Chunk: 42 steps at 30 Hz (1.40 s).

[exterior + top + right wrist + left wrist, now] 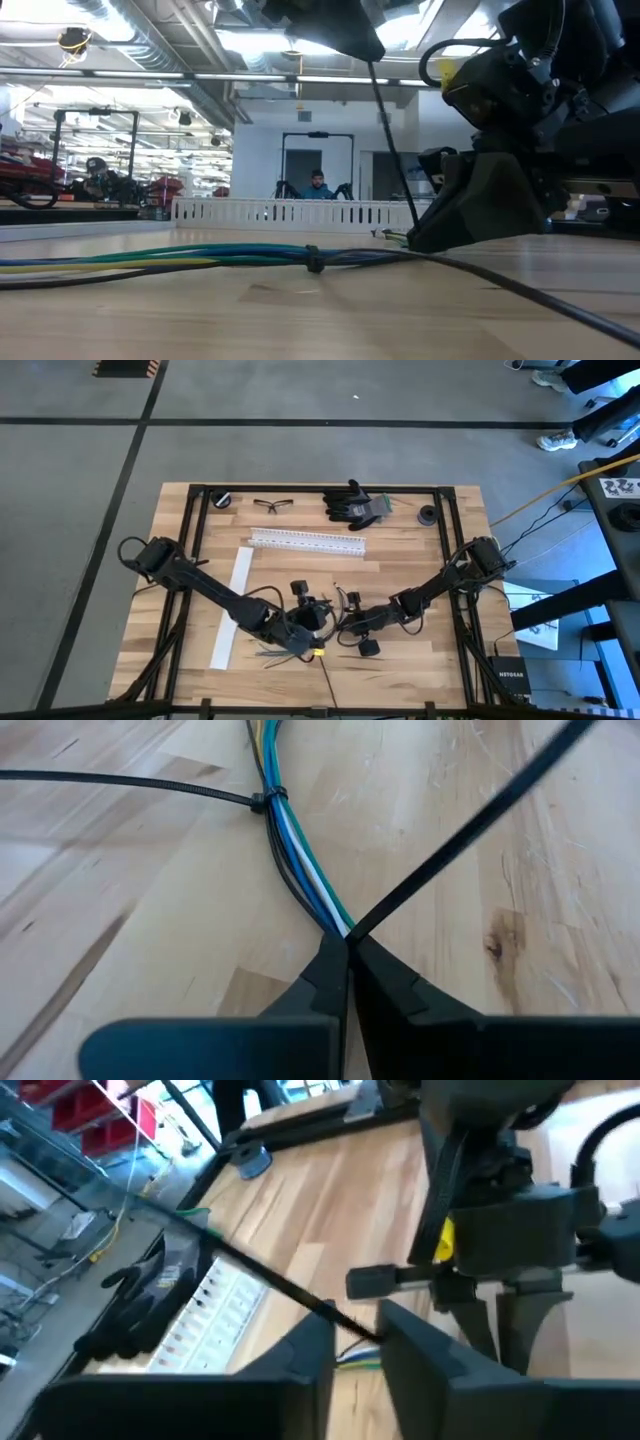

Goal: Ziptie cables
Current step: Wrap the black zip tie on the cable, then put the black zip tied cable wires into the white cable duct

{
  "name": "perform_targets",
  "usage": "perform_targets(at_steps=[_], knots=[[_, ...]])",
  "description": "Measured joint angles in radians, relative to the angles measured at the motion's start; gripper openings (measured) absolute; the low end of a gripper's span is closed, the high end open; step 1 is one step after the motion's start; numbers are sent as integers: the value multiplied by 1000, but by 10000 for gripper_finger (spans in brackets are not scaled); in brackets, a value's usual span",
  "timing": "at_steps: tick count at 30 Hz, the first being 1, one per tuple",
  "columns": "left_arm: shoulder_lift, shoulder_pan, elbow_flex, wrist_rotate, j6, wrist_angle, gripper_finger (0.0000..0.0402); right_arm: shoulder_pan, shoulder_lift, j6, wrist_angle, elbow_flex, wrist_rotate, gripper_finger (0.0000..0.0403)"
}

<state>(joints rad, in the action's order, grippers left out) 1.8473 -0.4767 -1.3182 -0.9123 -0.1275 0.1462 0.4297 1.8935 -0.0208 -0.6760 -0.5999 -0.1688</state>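
The cables (290,850) are a bundle of blue, white, green, yellow and black wires lying on the wooden table (420,660); they also show in the low view (200,255). One black ziptie (265,800) is closed around them. A second ziptie strap (470,825) rises slanting from the bundle. My right gripper (347,938) is shut on that strap where it starts at the bundle. My left gripper (357,1342) hangs above, its fingers a little apart, and the strap (240,1265) runs through the gap between them. My left gripper has the second ziptie's strap (345,1320) running between its fingers, well above the table; whether either finger touches it, I cannot tell. My right gripper pinches the second ziptie (335,920) between its two fingertips at the foot of the second strap. The fingers come slanting down from the table's right. The bundle lies on the table.
A white slotted rail (307,541) lies across the table's far half, and a long white strip (231,608) lies to the left. Black gloves (352,503), safety glasses (272,504) and two small black round things (428,514) sit along the far edge. A person (317,183) stands far behind.
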Motion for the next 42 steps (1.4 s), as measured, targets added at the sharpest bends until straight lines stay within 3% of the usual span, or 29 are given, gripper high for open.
perform_targets(at_steps=[7,14,18,22,26,29,35,39,42], knots=[[-2,-67,-154,31,-198,388,146,3,0,-24,4,-5,-40,16],[4,-130,-119,38,-475,513,177,3,-151,-27,169,-3,-46,123],[6,-138,-24,42,-546,399,176,3,-308,-37,356,-4,-47,180],[7,-124,71,80,-551,252,170,3,-472,-46,557,-4,-29,210],[7,-107,164,131,-544,58,169,2,-546,-53,599,-5,-151,215],[19,-97,227,148,-528,-85,169,-3,-492,-34,548,-6,-238,210],[84,-91,270,188,-529,-196,169,-43,-266,-19,332,-5,-213,196],[120,-91,270,193,-531,-212,169,-60,-176,26,190,-15,-132,194],[134,-88,270,195,-542,-207,169,-56,-158,78,193,-35,10,194]])
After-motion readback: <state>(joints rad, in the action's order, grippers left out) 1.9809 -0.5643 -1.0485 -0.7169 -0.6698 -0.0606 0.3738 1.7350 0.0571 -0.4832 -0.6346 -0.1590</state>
